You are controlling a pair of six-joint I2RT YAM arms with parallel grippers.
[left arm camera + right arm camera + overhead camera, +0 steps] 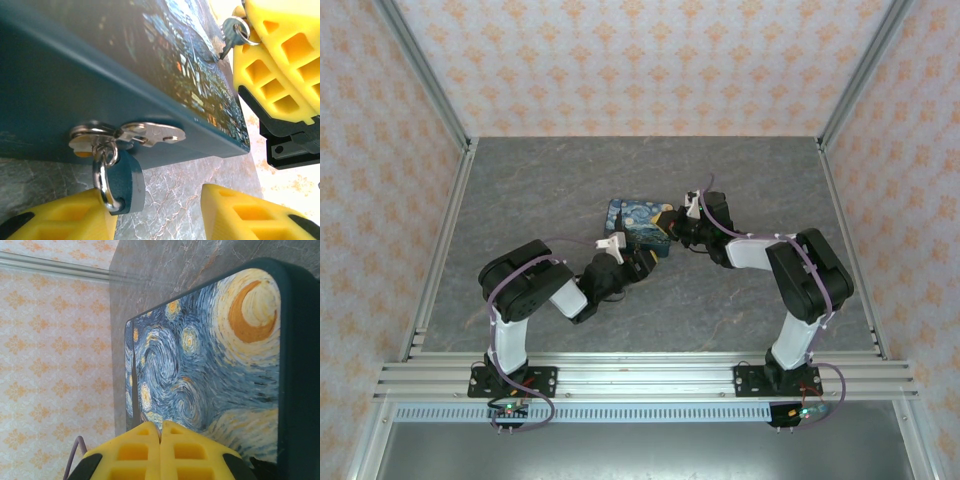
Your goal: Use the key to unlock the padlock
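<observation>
The box [636, 222] lies mid-table, its starry-night face [210, 360] up and its teal edge [65, 95] close in the left wrist view. The teal-blue padlock [124, 181] hangs by its steel shackle from a silver hasp lying against that edge. My left gripper [160, 212] stands open at the box's near side [638, 262]. The teal padlock is by its left finger [55, 220], with bare table between the padlock and the other finger. My right gripper [160, 432] is shut over the box's right side [672, 226], pinching a small silver key [231, 34] on a ring.
Grey marble-patterned tabletop [540, 180] surrounds the box. Aluminium frame posts [440, 230] and patterned wallpaper panels close in the sides and back. The two arms' elbows [525, 280] [810, 270] rise over the near half of the table.
</observation>
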